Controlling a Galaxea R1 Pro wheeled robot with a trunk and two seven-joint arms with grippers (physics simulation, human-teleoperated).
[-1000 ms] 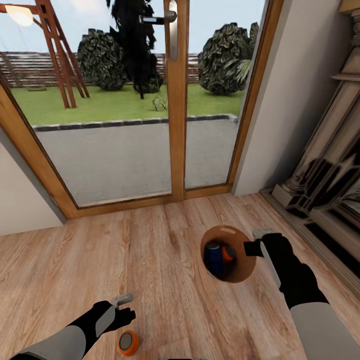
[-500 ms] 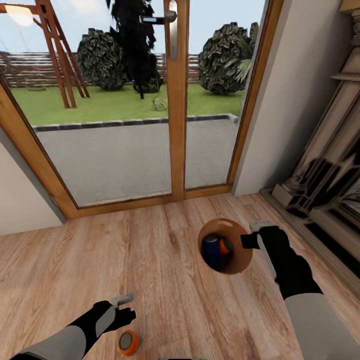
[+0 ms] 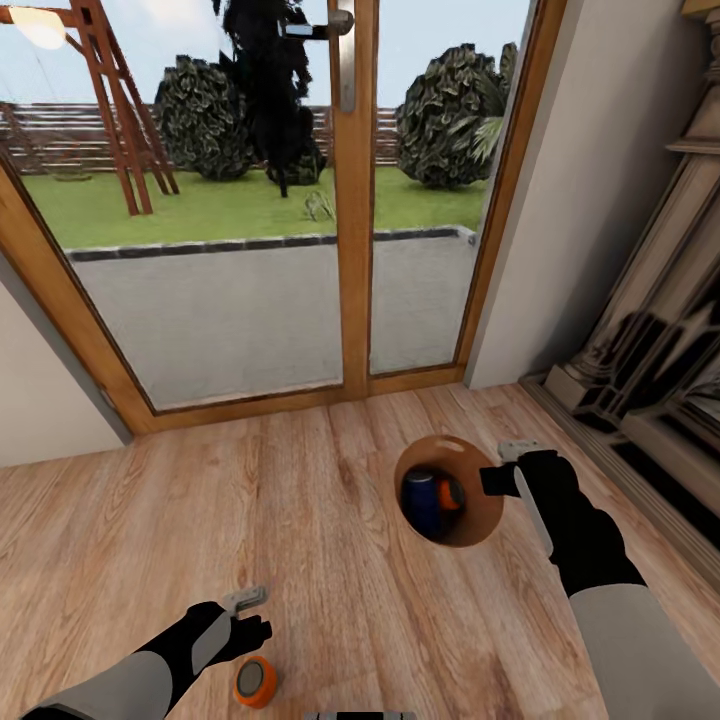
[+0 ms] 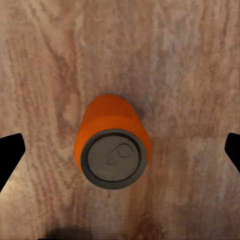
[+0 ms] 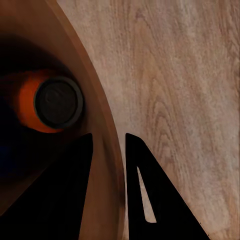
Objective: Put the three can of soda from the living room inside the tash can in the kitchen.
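Wood floor [image 3: 330, 520]: right gripper [image 5: 107, 145] pinches bin [image 3: 480, 500] rim; left gripper [image 4: 120, 150] wide open over orange can [image 4: 112, 152]; blue can [image 3: 422, 500] half hidden.

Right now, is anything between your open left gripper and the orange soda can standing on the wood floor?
Nothing visible: the left gripper hangs open directly above the orange soda can, fingers wide of it, bare wood plank floor around.

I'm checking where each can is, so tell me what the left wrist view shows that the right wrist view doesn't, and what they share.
Left wrist view alone: an orange soda can standing upright on the floor, apart from the open left hand whose fingertips sit wide on either side.

Right wrist view alone: the trash can wall pinched by the right hand, with another orange can inside.

Both: the light wood plank floor.
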